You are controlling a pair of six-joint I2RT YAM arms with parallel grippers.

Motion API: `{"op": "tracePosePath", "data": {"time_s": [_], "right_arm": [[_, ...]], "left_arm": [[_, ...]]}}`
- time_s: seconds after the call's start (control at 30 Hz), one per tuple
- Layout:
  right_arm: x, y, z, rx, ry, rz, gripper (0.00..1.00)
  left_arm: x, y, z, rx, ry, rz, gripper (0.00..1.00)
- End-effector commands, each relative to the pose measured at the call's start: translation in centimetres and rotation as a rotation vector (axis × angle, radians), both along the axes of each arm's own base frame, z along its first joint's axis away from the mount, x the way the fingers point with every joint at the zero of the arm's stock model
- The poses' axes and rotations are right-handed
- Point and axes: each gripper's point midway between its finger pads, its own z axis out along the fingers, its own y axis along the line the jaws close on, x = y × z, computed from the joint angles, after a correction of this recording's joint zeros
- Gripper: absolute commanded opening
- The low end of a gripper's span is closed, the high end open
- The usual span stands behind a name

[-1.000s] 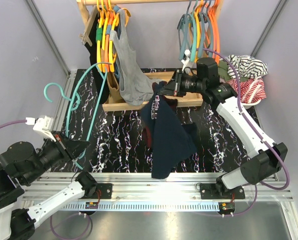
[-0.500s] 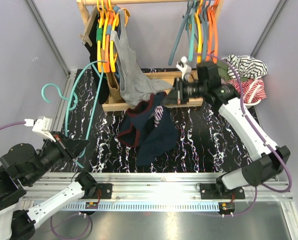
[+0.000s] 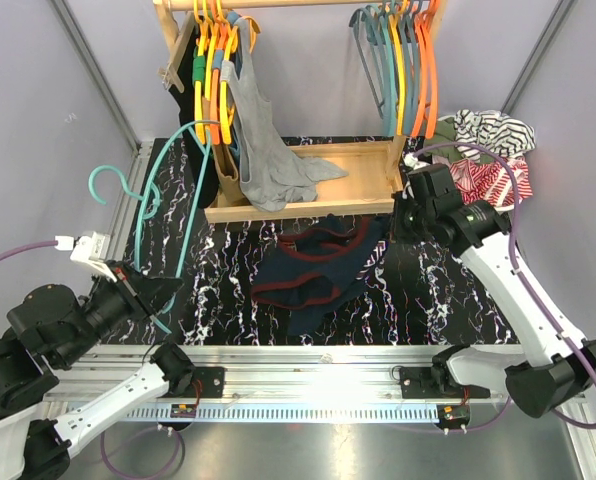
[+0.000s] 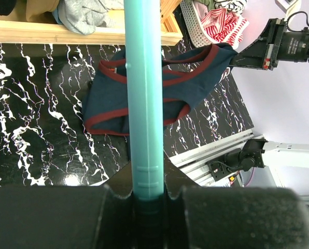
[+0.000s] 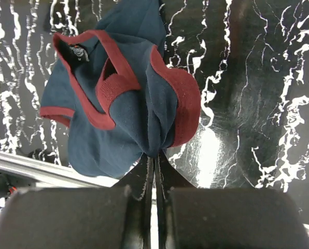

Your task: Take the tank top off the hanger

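The navy tank top (image 3: 313,265) with red trim lies crumpled on the black marbled table, off the hanger. My right gripper (image 3: 394,224) is shut on a fold at its right edge, well above the table. The right wrist view shows the fabric (image 5: 118,104) bunched into the closed jaws (image 5: 154,162). My left gripper (image 3: 146,292) is shut on the bare teal hanger (image 3: 139,235) at the table's near left and holds it upright. In the left wrist view the hanger's bar (image 4: 143,104) rises from the jaws (image 4: 148,193), with the tank top (image 4: 159,88) beyond it.
A wooden rack (image 3: 308,207) stands at the back with several coloured hangers (image 3: 398,60) and a grey top (image 3: 263,150) hanging from its rail. A basket of striped clothes (image 3: 493,160) sits at the back right. Metal rails edge the table's near side.
My right gripper came down and to the right with the tank top, which went from hanging in the air to lying on the table. The left arm and hanger barely moved.
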Motion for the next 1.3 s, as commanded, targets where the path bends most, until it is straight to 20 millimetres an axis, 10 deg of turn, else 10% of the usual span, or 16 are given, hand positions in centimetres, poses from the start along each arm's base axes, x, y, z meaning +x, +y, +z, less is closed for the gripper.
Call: {"op": "tracePosePath", "data": {"time_s": [0.0,0.33,0.47,0.53,0.77,1.03,1.1,1.13,1.23,1.27], "right_arm": [[1.6,0.3,0.3,-0.048,-0.023,-0.005,0.0],[0.0,15.1,-5.8,-0.123,0.008,0.285,0.0],[0.2,14.6,-11.4,-0.302,0.045,0.216,0.99],[1.1,12.8,-13.0,-0.409,0.033,0.147,1.0],[3.3,10.6,-18.6,-0.632,0.069,0.004,1.0],[1.5,11.0,-27.5,-0.451,0.337,-0.055,0.99],[1.1,9.3,-29.5,-0.408,0.444,-0.105,0.84],[1.4,7.4,-30.9,-0.383,0.499,-0.17,0.53],[0.9,6.3,-32.0,-0.277,0.584,-0.213,0.03],[1.5,5.3,-31.8,-0.275,0.575,-0.251,0.0]], "left_arm": [[0.5,-0.8,1.5,-0.045,-0.05,-0.013,0.0],[0.4,-1.0,1.1,-0.074,-0.036,-0.013,0.0],[0.2,-0.7,1.2,-0.095,-0.035,-0.007,0.0],[0.0,-0.6,1.1,-0.1,-0.035,-0.004,0.0],[-0.1,-0.5,0.6,-0.099,-0.024,-0.002,0.0],[-0.5,0.2,0.6,-0.091,-0.026,0.009,0.0],[-0.3,-0.2,0.1,-0.092,-0.019,-0.002,0.0],[-0.4,-0.6,0.2,-0.104,-0.022,-0.017,0.0],[-0.3,-1.7,-0.3,-0.116,-0.012,-0.054,0.0],[-0.3,-2.0,-0.5,-0.119,-0.009,-0.064,0.0]]}}
